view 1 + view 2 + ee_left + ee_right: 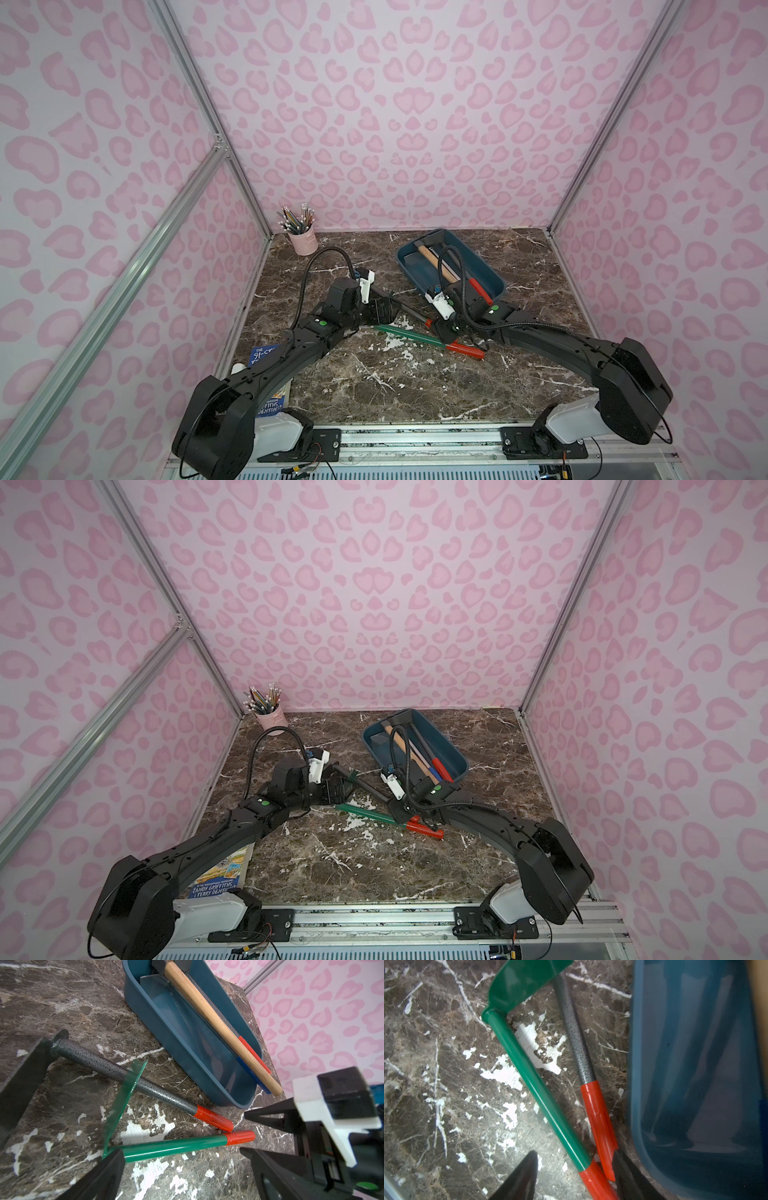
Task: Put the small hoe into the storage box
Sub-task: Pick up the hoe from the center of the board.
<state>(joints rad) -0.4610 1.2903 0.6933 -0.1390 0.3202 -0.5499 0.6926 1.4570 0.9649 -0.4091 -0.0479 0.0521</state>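
The small hoe lies on the marble table with its grey speckled shaft pointing at the storage box. Its black blade is under my left gripper, which hangs wide open and holds nothing. My right gripper is open and well above the table, over two red grips. One is the hoe's red handle, which lies below the finger on the box side. The other belongs to a green-shafted tool, and a gap separates it from the other finger.
The green tool's blade leans across the hoe's shaft. In the box lie a wooden-handled hammer and other tools with red and blue grips. A pink pencil cup stands at the far left corner. Books lie near the left arm's base.
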